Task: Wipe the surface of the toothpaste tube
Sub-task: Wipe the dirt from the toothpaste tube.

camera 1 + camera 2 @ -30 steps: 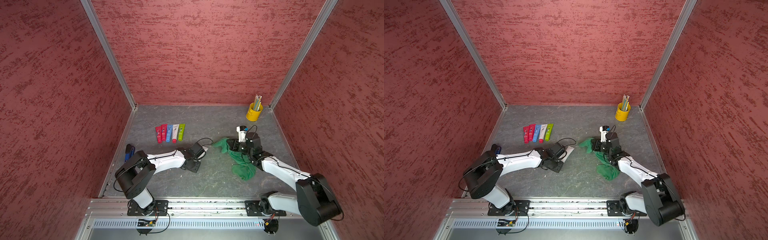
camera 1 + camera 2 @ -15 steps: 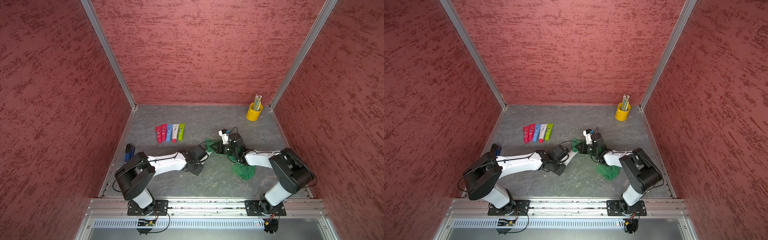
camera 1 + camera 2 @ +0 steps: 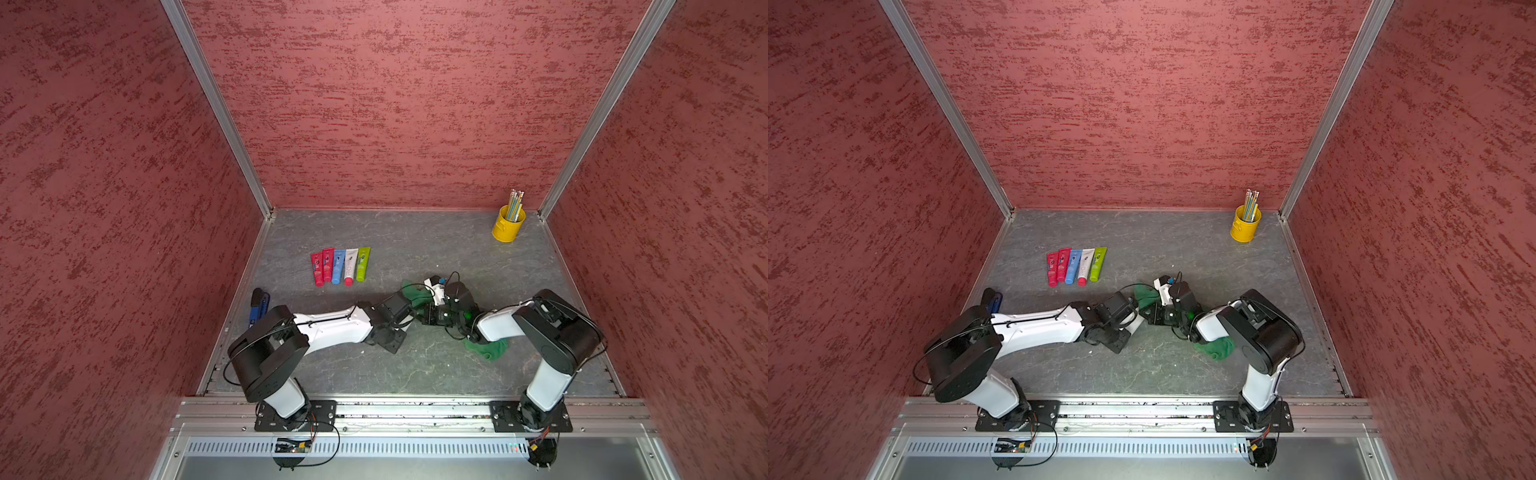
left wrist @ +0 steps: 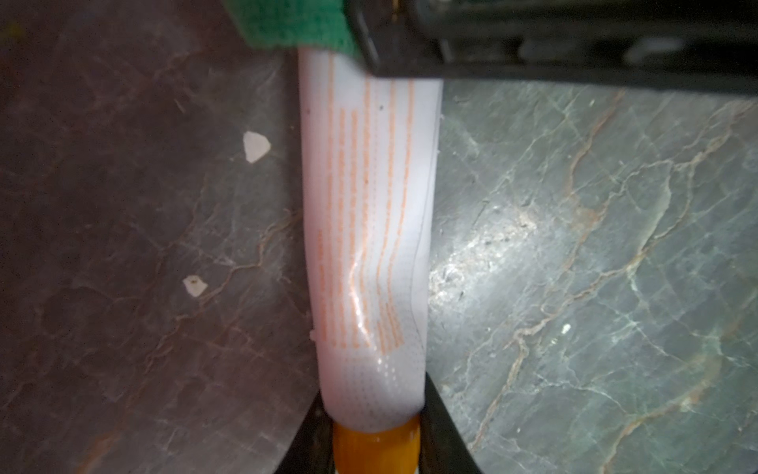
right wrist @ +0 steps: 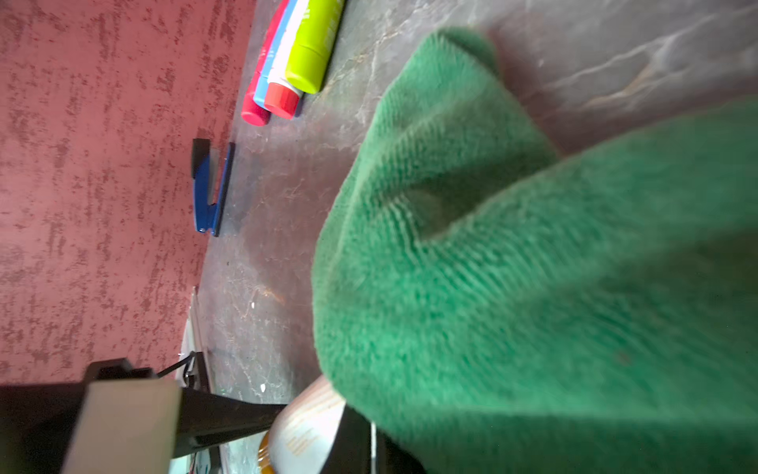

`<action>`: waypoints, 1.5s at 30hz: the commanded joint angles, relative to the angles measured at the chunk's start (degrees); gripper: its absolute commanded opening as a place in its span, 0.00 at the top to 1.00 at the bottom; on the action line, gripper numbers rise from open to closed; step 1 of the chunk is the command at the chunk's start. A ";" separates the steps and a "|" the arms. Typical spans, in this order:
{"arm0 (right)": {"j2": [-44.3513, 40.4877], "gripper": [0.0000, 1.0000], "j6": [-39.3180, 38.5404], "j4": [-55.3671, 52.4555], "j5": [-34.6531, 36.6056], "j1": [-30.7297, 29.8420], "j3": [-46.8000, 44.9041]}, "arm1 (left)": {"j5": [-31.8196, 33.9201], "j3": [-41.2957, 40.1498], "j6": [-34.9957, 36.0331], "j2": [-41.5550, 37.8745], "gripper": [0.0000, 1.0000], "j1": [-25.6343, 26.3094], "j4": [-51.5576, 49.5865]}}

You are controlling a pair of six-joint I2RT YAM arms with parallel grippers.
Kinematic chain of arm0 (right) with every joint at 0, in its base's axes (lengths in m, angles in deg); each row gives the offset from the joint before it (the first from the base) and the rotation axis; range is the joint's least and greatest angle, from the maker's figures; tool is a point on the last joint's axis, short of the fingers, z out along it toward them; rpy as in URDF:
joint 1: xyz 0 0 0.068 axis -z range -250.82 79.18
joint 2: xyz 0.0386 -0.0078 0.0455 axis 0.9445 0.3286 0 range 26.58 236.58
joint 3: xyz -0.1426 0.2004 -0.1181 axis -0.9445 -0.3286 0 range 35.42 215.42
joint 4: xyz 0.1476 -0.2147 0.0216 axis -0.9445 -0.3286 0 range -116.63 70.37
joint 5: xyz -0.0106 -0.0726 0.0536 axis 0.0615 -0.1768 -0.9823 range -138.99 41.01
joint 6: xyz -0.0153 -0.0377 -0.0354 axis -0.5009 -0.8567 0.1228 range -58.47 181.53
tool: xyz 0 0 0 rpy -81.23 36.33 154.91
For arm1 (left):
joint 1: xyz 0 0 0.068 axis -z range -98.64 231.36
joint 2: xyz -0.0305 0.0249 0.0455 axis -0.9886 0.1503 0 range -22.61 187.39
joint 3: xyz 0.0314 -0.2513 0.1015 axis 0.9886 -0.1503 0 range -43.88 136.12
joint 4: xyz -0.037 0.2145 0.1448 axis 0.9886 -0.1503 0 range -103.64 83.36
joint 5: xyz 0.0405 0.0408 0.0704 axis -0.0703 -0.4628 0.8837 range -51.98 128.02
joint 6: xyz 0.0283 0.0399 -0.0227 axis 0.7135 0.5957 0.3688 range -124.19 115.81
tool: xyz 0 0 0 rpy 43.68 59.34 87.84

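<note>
1. Grip: left gripper (image 4: pixel 374 431) pinches toothpaste tube (image 4: pixel 369 230) at its orange cap end, near the table middle. The right gripper (image 3: pixel 430 318) has its fingers pressed together on green cloth (image 5: pixel 533 287), which touches the tube's far end.
2. Risk: hard rubbing may bend the soft tube or pull it out.
3. Room: row of tubes (image 3: pixel 340 268) and the walls are well apart from both arms.

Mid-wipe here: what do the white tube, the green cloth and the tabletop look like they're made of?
The white tube: likely soft plastic, glossy; a dent catches bright highlights. The green cloth: fuzzy ribbed pile, probably microfibre, matte. The tabletop: grey, veined stone look, faint sheen; real stone or printed laminate, cannot tell.
</note>
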State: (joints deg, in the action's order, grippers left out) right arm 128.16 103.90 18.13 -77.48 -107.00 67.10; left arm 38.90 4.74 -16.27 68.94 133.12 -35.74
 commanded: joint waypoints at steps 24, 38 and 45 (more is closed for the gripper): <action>0.83 1.00 -7.22 -24.46 20.25 -1.61 10.72 | -0.32 -3.04 0.39 -5.51 0.88 -0.62 4.10; 4.90 1.00 5.76 5.13 -5.95 -8.24 -2.90 | -0.68 -2.57 0.39 -4.49 0.91 -1.32 4.22; 4.48 1.00 6.38 4.58 -3.69 -9.14 -4.08 | -0.54 -3.23 0.29 -5.58 0.92 -1.23 4.55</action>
State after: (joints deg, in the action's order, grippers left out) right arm 132.92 110.17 30.02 -78.84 -114.35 65.27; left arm 36.74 0.89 -16.07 64.81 132.47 -36.61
